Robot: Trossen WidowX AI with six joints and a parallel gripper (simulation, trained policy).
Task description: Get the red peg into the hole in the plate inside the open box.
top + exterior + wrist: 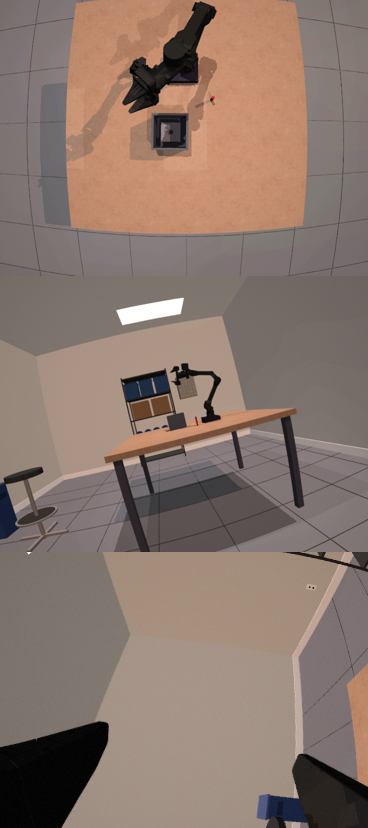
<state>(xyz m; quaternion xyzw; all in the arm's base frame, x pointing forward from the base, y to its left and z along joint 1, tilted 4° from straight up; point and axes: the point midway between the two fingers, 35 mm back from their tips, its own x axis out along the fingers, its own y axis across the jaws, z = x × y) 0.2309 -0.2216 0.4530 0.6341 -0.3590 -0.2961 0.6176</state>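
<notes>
On speckled wood, slim red peg, square grey box.

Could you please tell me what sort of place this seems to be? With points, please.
Probably a workshop or lab room: a robot arm [191, 32] [214, 390] is mounted on a wooden-topped table [252, 178] [252, 418], with a storage shelf [143, 395] of blue and brown boxes behind and a round stool [23, 475] nearby.

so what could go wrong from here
The peg stands upright and thin, so a slightly off approach might tip it. The box has raised walls that the arm could clip on the way in. The hole is small, so the peg may catch on its edge.
</notes>
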